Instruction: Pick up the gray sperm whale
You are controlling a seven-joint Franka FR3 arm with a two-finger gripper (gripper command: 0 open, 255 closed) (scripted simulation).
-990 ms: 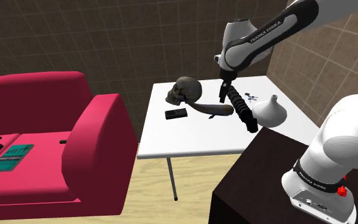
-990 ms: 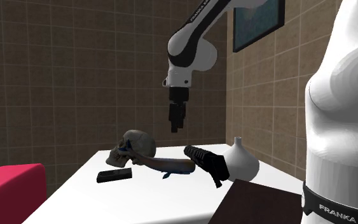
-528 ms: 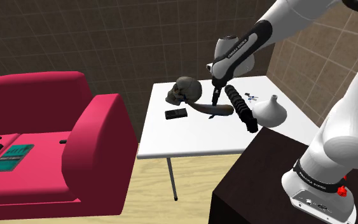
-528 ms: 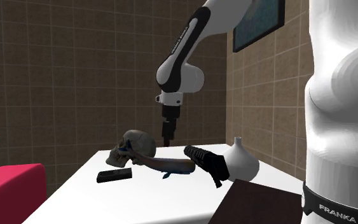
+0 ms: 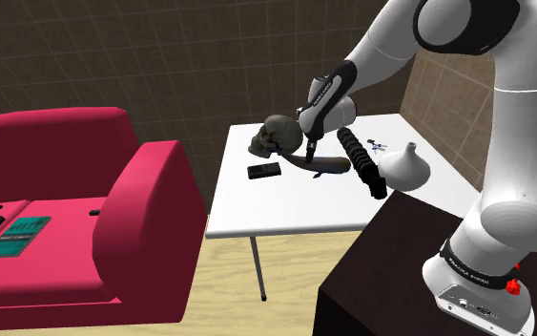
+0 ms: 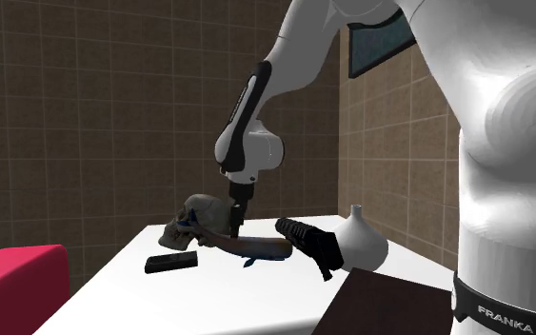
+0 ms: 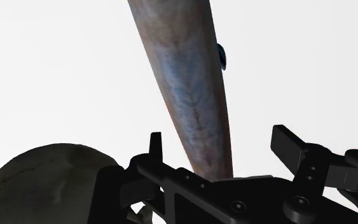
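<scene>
Gripper (image 5: 309,151) is down at the table (image 5: 285,215), fingers (image 7: 154,145) spread apart & straddling the whale (image 5: 329,166). That's a long grey-brown body w/ a bluish sheen, lying flat on the white top, mid-table toward the far side. In the wrist view the body runs btw the two fingers w/ a gap on each side, so nothing is clasped.

Tight spot: the dark skull (image 5: 279,135) sits just beside the gripper at one end of the whale, touching it or nearly, can't tell. On the whale's other side a ribbed black bar (image 5: 363,164) lies slanted, near it. A white vase (image 5: 404,168) stands beyond that, close to the table edge by the stand (image 5: 371,277). A flat black slab (image 5: 264,171) lies near the skull, toward the shoulder view's left. From slab & whale a broad stretch of white top runs to the near edge. The arm (image 5: 390,38) comes in from above, over bar & vase.

Table has thin legs on a pale wood-look floor (image 5: 295,286). A red sofa (image 5: 113,210) sits close to its edge on the shoulder view's left. Brown tiled walls (image 5: 161,57) stand behind, w/ a framed picture (image 6: 380,48) on one.
</scene>
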